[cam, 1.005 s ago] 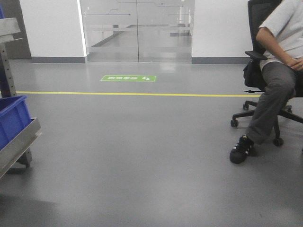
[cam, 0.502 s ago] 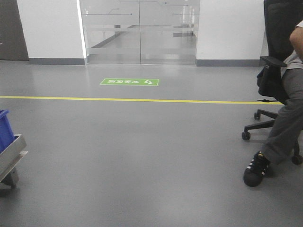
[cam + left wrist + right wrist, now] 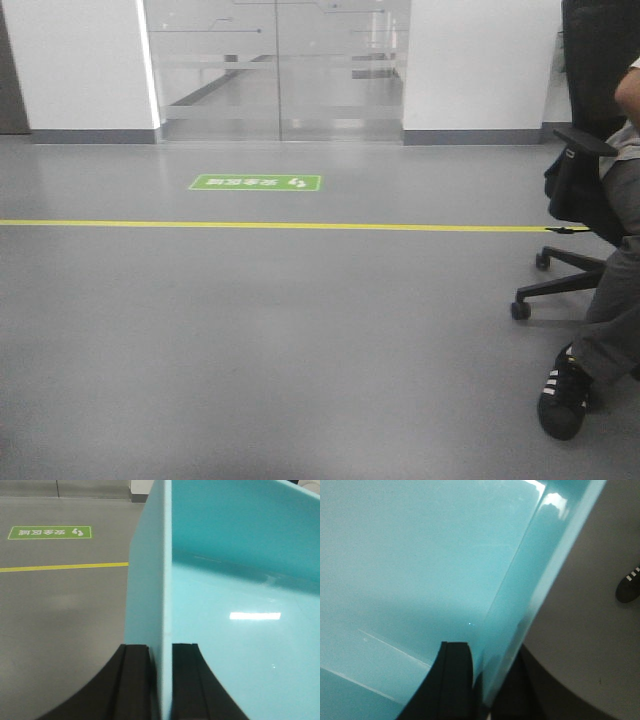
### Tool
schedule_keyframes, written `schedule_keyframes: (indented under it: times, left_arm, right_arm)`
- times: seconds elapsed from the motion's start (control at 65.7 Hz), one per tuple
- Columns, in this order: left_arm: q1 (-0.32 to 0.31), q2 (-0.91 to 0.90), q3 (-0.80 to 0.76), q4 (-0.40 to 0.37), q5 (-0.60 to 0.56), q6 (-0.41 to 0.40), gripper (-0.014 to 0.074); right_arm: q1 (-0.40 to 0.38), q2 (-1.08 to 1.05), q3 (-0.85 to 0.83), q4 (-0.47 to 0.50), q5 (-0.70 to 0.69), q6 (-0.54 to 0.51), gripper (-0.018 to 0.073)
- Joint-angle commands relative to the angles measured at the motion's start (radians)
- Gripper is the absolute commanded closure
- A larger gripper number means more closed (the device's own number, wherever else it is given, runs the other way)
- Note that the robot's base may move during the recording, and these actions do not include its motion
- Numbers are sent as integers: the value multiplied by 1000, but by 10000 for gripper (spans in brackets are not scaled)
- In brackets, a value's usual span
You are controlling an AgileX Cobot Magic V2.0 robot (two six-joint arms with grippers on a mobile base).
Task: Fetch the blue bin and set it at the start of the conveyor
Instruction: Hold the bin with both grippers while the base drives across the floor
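Observation:
The blue bin (image 3: 235, 595) is a pale turquoise tub that fills most of both wrist views, carried above the grey floor. My left gripper (image 3: 161, 647) is shut on its left wall, one black finger outside and one inside. My right gripper (image 3: 487, 655) is shut on the opposite wall of the blue bin (image 3: 420, 560), one finger inside the tub and the other outside. The conveyor start is out of view. Neither arm nor the bin shows in the front-facing view.
Ahead lies grey floor with a yellow line (image 3: 270, 226) and a green floor sign (image 3: 256, 182) before glass doors (image 3: 275, 65). A seated person (image 3: 610, 330) on a black office chair (image 3: 585, 200) is at the right, shoe (image 3: 562, 398) out on the floor.
The front view has swung and moved on: the steel cart with a dark blue bin slid off the left edge, and the person and chair shifted further right and nearer.

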Motion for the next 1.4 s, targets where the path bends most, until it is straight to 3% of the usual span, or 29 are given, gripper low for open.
schedule_keyframes:
  times: [0.0, 0.853, 1.385]
  left_arm:
    - [-5, -19, -9, -46, -73, -19, 707]
    - [-5, -19, -9, -46, -71, -19, 707]
    - [-5, -19, -9, -46, -71, -19, 707]
  right_arm:
    - [1, -5, -3, -20, -30, -41, 711]
    - [1, -5, -3, -19, -410, -41, 711]
    - [1, -5, -3, -19, -476, -41, 711]
